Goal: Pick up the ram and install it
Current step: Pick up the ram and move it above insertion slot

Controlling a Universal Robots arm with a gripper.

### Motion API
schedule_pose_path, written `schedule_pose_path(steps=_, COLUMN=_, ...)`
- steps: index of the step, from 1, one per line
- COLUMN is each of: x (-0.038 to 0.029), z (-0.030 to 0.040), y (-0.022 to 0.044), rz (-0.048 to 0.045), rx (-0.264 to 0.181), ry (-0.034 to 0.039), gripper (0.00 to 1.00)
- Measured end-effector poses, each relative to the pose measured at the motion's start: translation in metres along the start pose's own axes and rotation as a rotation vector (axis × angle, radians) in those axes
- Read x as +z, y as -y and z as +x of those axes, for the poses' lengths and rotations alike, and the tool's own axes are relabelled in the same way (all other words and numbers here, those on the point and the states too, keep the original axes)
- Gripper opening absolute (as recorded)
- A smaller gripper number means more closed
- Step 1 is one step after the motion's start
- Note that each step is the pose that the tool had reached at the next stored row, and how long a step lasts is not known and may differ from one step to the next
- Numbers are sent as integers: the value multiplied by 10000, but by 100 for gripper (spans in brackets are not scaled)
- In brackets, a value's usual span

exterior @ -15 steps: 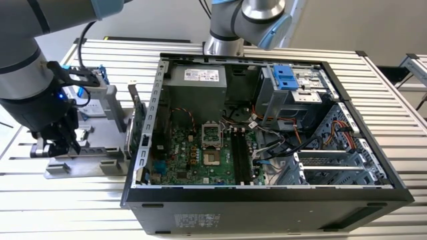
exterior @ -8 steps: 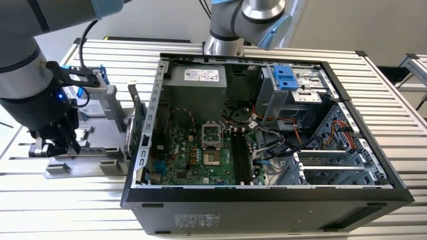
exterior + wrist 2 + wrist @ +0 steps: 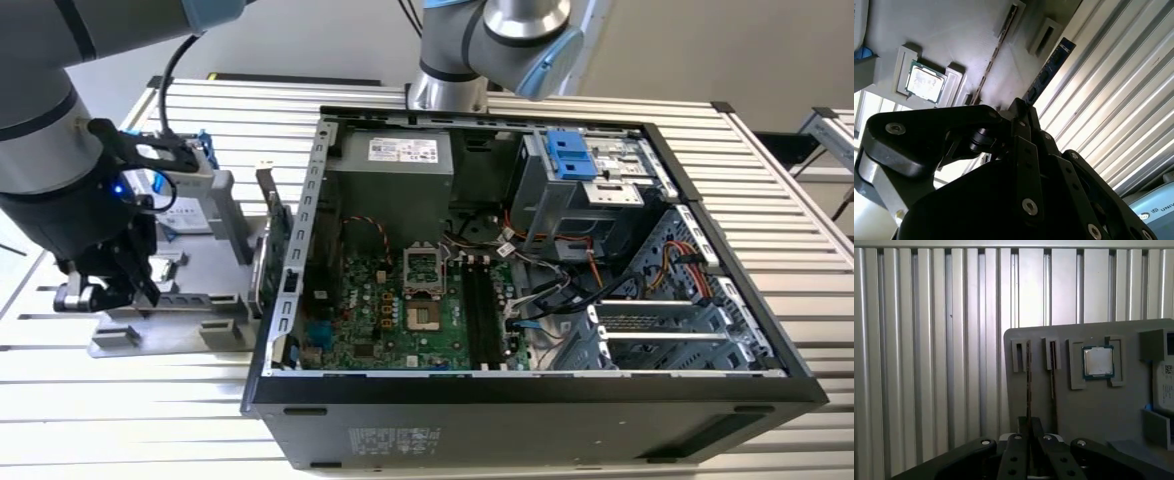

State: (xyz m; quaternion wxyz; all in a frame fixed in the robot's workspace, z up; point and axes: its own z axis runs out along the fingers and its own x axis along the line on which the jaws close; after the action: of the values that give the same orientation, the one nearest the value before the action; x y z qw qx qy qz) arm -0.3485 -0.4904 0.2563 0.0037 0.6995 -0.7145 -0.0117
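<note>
Ribbed aluminium tabletop (image 3: 801,180) runs right across the exterior view. It carries an open computer case (image 3: 534,400), well away from the fingers (image 3: 138,285). They hang low over a grey parts holder (image 3: 200,325) that stands just beside the case.

In the second wrist view the black fingers (image 3: 1026,150) are clenched on the near end of the ram (image 3: 1046,72). It is a long, thin, dark blue stick with black chips along its face, reaching straight out beyond the fingertips. Next to it on the holder a second stick (image 3: 991,55) shows edge-on. Further from the fingers sits a square processor (image 3: 924,82) with a silver lid. Bright ribs of tabletop lie on the ram's other side.

In the first wrist view the ram (image 3: 1028,380) is only a thin dark edge, lined up with one of two narrow slots in the holder, its near end pinched between the fingers (image 3: 1016,455). Whether it sits in that slot or hangs just above it, I cannot tell.
</note>
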Motion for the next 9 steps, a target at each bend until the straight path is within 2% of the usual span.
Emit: schedule_pose_path(steps=9, x=-50, z=-1, y=-1, rz=1, rx=160, ry=3, gripper=0)
